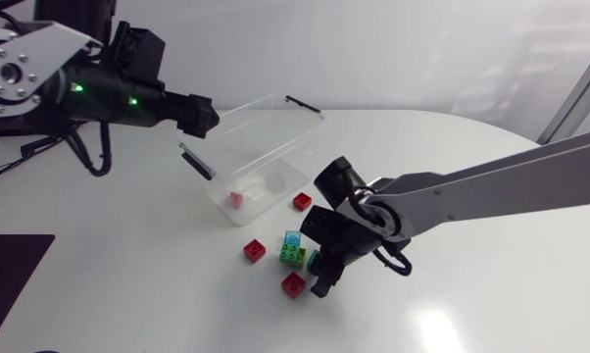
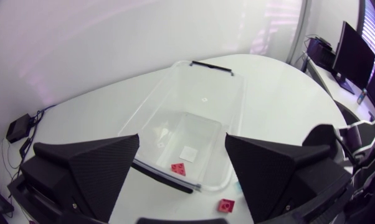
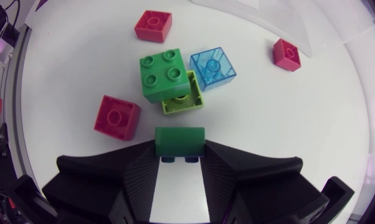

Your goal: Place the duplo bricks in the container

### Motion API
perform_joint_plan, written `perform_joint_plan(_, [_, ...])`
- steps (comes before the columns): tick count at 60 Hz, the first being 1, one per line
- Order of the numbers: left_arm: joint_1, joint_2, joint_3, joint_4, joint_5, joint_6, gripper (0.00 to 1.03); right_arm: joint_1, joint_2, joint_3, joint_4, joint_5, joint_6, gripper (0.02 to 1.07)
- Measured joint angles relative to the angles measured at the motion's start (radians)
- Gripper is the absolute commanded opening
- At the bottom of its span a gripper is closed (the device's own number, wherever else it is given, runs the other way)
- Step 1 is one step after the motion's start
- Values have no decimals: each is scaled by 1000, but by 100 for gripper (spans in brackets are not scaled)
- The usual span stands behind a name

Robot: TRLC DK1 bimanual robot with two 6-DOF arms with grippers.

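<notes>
The right gripper (image 3: 179,147) is clamped on a dark green brick (image 3: 179,140). The brick's side shows and much of it sticks out past the fingertips, but in the head view the gripper covers nearly all of it. Just ahead on the desk (image 1: 128,294) a green brick (image 3: 165,74) sits over a lime brick (image 3: 189,103) and hides most of it. A clear blue brick (image 3: 212,67) touches that pair. Three red bricks (image 3: 117,117) lie loose around them.

The clear container (image 1: 266,147) stands further back with one red brick (image 1: 234,199) inside. The left gripper (image 2: 182,140) hangs by its rim, fingers spread wide with nothing between them. Whether it touches the rim cannot be told. In the left wrist view its left finger cuts off the container's near left corner.
</notes>
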Motion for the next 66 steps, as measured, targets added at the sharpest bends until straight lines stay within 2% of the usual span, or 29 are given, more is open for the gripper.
perform_joint_plan(6, [-19, -81, -55, -60, 38, 48, 96, -21, -81, 1, -34, 1, 0, 24])
perform_joint_plan(15, [-70, -132, -187, -134, 42, 118, 96, -56, -185, 36, -85, 1, 5, 24])
perform_joint_plan(26, [-145, -128, -333, -152, 45, 182, 96, -66, -243, 135, -114, 1, 36, 24])
perform_joint_plan(35, [-190, -84, -393, -93, 45, 189, 96, -63, -248, 239, -118, 1, 65, 24])
perform_joint_plan(48, [-204, 21, -415, -2, 45, 193, 96, -53, -232, 345, -124, -3, 80, 24])
perform_joint_plan(66, [-236, 185, -430, 151, 34, 207, 96, -61, -85, 554, -140, -15, 84, 24])
